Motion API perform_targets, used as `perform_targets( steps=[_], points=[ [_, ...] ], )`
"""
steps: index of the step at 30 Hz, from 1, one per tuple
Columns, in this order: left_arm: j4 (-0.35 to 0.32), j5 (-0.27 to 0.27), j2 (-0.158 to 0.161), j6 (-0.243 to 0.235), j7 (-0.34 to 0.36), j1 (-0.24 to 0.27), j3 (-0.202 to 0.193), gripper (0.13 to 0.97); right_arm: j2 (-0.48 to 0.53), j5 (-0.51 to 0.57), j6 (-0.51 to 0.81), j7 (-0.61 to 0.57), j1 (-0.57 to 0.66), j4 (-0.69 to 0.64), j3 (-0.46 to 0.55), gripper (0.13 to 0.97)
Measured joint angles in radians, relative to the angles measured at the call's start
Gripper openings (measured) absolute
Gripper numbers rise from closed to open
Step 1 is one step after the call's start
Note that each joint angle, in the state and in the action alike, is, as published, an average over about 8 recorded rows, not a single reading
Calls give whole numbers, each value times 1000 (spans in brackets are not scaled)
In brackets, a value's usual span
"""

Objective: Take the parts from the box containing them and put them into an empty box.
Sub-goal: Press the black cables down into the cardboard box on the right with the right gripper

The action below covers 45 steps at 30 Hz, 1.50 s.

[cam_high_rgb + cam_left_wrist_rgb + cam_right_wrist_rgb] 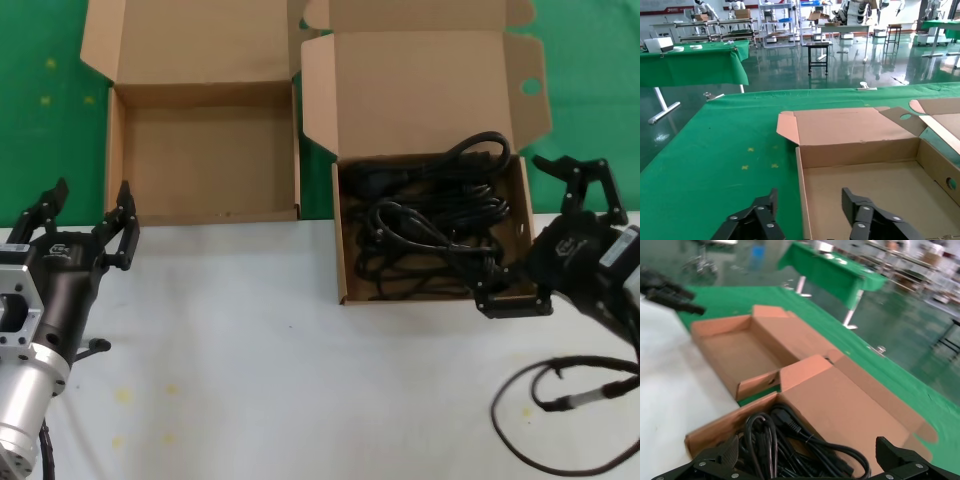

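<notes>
The power cords (430, 225) lie in a tangled black pile inside the box with the holed flap (341, 240), and they fill most of its floor. One loop of cord (480, 150) rises against the inner wall of the raised lid. This box stands just beside the right gripper (548, 240), on the side toward the robot's left. The right gripper has its fingers spread wide apart and holds nothing. One finger (512, 300) is at the near right corner of the box and the other finger (580, 175) is beside the far right wall, so the right wall of the box lies between them. In the right wrist view the cords (790, 445) are directly in front of the open fingers (715, 460).

The empty box (115, 150) stands touching or almost touching the left wall of the full one, with its plain lid folded back. It is just ahead of the left gripper (85, 220), which hovers over the white table (250, 350) near the front edge of this box. Its fingers are also apart, with nothing between them; in the left wrist view the near left wall of the empty box (801, 185) lies ahead of the gap.

A thin black wire (560, 400) loops on the table below the right arm.
</notes>
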State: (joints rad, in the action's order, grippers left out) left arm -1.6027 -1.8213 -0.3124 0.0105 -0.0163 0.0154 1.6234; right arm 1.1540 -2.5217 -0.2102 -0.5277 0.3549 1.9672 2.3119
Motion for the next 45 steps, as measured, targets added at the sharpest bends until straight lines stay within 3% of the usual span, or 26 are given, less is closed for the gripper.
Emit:
perform_targets(
  steps=[5,13,24,33,41,45],
  points=[
    [0,0,0,0,0,0,0,473,26,-135,9,-198,214,-32,203,963],
    [0,0,0,0,0,0,0,320,-78,-220,10,-398,452,-160,407,947],
    [0,0,0,0,0,0,0,189,-178,-231,13,-497,516,-269,440,885],
    [0,0,0,0,0,0,0,156,-152,-231,55,-485,524,-259,441,749],
    [0,0,0,0,0,0,0,145,-113,-231,120,-452,522,-243,441,548],
    [0,0,0,0,0,0,0,144,-109,-231,137,-442,517,-248,441,500]
  ],
)
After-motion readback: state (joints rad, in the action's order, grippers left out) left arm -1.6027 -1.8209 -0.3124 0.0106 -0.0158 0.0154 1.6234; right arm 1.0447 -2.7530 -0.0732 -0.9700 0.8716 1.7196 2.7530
